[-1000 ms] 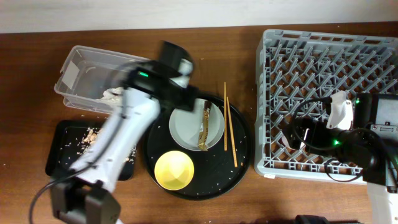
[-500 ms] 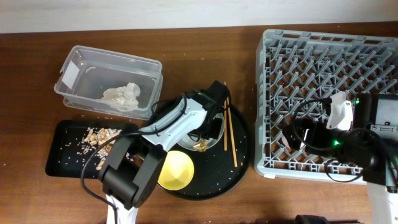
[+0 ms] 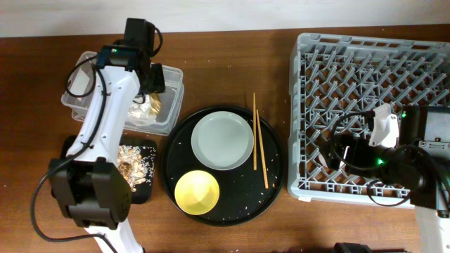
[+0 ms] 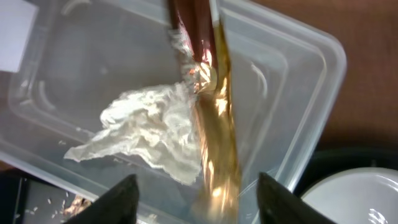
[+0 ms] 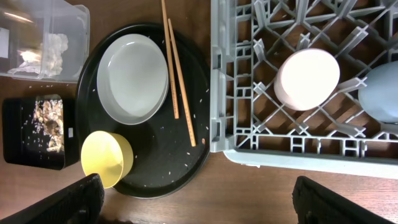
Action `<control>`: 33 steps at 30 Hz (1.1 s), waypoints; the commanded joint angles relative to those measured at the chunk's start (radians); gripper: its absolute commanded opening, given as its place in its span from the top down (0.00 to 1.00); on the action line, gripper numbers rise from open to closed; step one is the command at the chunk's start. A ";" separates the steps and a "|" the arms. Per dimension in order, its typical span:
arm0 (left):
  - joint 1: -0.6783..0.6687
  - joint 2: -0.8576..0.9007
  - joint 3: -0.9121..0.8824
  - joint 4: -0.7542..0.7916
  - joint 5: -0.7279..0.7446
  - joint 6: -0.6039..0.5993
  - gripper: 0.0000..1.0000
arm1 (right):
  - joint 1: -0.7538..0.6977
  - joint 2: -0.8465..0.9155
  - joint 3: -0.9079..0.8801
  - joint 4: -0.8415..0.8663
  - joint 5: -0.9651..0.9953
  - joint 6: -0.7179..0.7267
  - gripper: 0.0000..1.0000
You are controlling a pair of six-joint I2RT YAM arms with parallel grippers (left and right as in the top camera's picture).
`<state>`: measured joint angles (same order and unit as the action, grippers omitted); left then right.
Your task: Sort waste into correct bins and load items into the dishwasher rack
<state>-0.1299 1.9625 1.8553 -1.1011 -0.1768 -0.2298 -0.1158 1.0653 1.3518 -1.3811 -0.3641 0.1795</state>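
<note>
My left gripper [image 4: 198, 182] [image 3: 152, 90] hangs open over the clear tub [image 3: 90, 76]. The brown-gold wrapper [image 4: 214, 118] is falling lengthwise from between the spread fingers, still in the air above the tub and the crumpled white tissue [image 4: 146, 127]; neither finger touches it. Food scraps with rice [image 3: 131, 164] lie in the black rectangular tray [image 3: 69, 177]. The grey-green plate [image 3: 222, 140], yellow bowl [image 3: 197, 191] and chopsticks [image 3: 259, 140] sit on the round black tray [image 3: 275, 176]. My right gripper [image 5: 194, 208] is open and empty, high above the rack's front left corner. A pale pink cup [image 5: 307, 79] and a blue cup [image 5: 380, 93] stand upside down in the rack [image 3: 365, 63].
Loose rice grains dot the round tray. The rack's left wall [image 5: 216, 74] stands right next to that tray. Bare wooden table [image 3: 232, 70] lies between the tub and the rack.
My left arm swung from the plate up and left to the clear tub, taking the wrapper off the plate, and its fingers now stand apart around it. The right arm has not moved.
</note>
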 commanded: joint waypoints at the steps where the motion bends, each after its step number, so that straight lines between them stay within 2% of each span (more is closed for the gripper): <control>1: -0.005 -0.042 0.143 -0.119 0.097 0.116 0.15 | 0.007 -0.002 0.008 0.000 0.009 -0.008 0.02; 2: -0.015 -0.061 0.198 -0.175 0.114 0.135 0.01 | 0.007 -0.002 0.008 0.000 0.009 -0.008 0.02; 4: -0.053 -0.103 0.290 -0.283 0.119 0.149 0.01 | 0.007 -0.002 0.008 0.000 0.009 -0.008 0.02; 7: -0.192 -0.222 0.365 -0.457 0.161 0.148 0.01 | 0.007 -0.002 0.008 0.000 0.009 -0.008 0.02; 10: -0.351 -0.314 0.365 -0.491 0.314 0.149 0.01 | 0.007 -0.002 0.008 0.000 0.009 -0.008 0.02; 14: -0.502 -0.350 0.365 -0.568 0.312 0.149 0.01 | 0.007 0.008 0.008 0.000 0.009 -0.008 0.02; 18: -0.539 -0.383 0.364 -0.573 0.327 0.143 0.01 | 0.007 0.039 0.008 0.000 0.009 -0.008 0.02; 21: -0.546 -0.472 0.340 -0.357 0.197 0.157 0.01 | 0.007 0.076 0.008 0.000 0.009 -0.008 0.02; 22: -0.546 -0.537 0.274 -0.233 0.115 0.157 0.01 | 0.007 0.098 0.008 0.000 0.009 -0.008 0.02; 24: -0.546 -0.649 0.100 -0.079 0.039 0.158 0.01 | 0.007 0.135 0.008 0.000 0.009 -0.008 0.02; 28: -0.515 -0.924 -0.398 0.291 0.020 0.258 0.01 | 0.007 0.218 0.008 0.000 0.009 -0.008 0.02; 31: -0.454 -1.207 -0.848 0.563 0.041 0.261 0.01 | 0.007 0.305 0.008 0.000 0.009 -0.008 0.02; 33: -0.407 -1.373 -1.052 0.665 0.099 0.261 0.01 | 0.007 0.357 0.008 0.001 0.009 -0.008 0.02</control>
<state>-0.5880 0.7834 1.0096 -0.5220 -0.1299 0.0055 -0.1158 1.3731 1.3533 -1.3796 -0.3637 0.1787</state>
